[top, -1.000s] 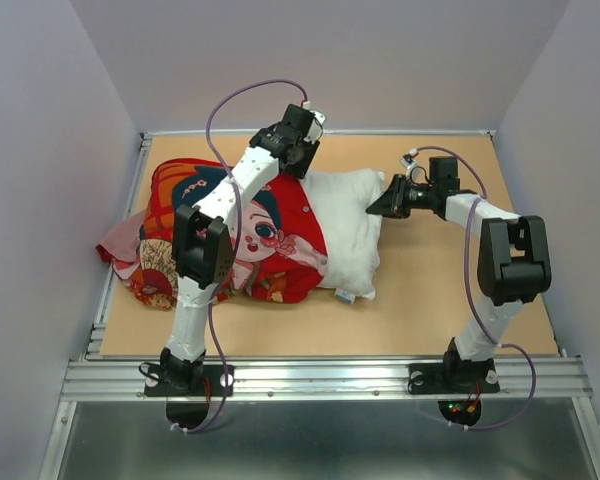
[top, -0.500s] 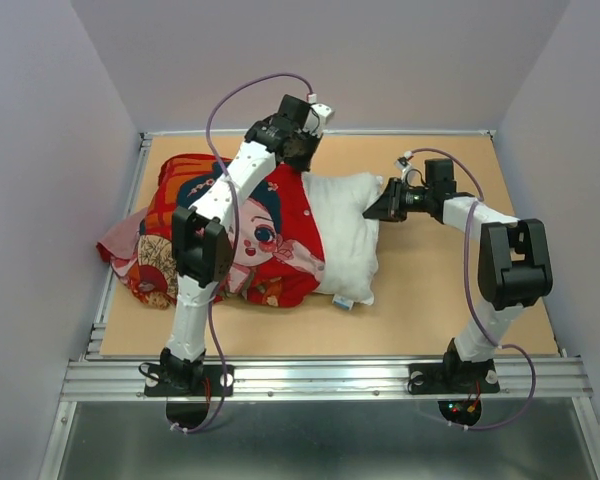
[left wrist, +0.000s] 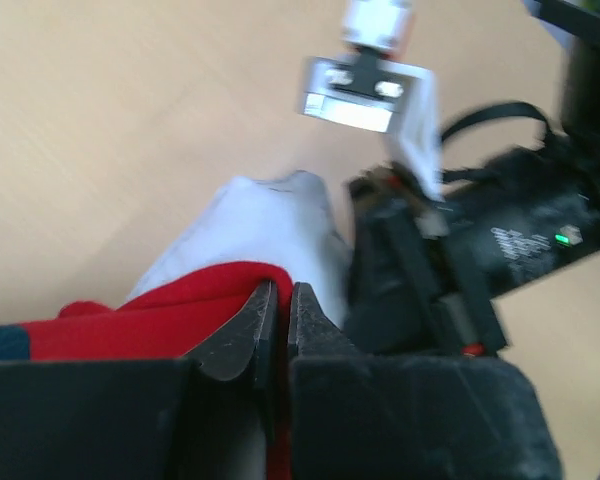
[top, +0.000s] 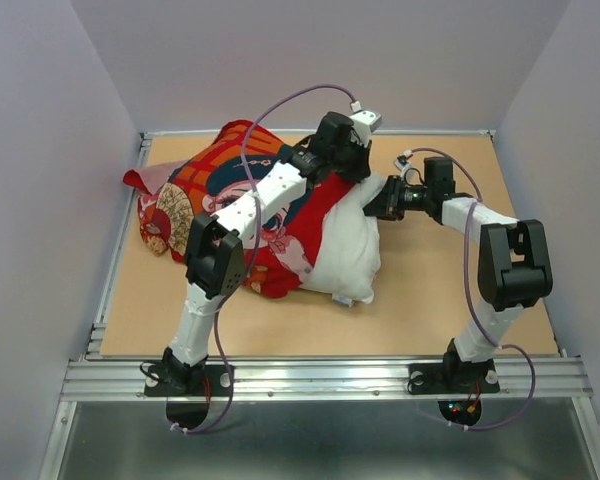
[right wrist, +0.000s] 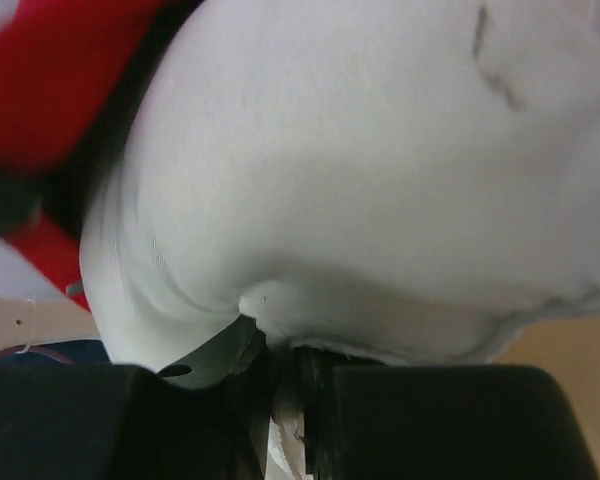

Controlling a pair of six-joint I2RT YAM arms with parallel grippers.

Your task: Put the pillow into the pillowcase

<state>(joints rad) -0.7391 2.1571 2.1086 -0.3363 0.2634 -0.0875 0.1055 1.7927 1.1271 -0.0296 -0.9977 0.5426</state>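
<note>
Though partly inside pillowcase [top: 210, 175], pillow [top: 345, 250] protrudes.

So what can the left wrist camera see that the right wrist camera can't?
Only the left wrist camera: the left pincer pinching the red pillowcase edge, and the black right arm close by. Only the right wrist camera: the right pincer nipping a fold of the puffy white pillow, which fills the picture. Both: the pillow, red cloth and a bit of wooden table.
</note>
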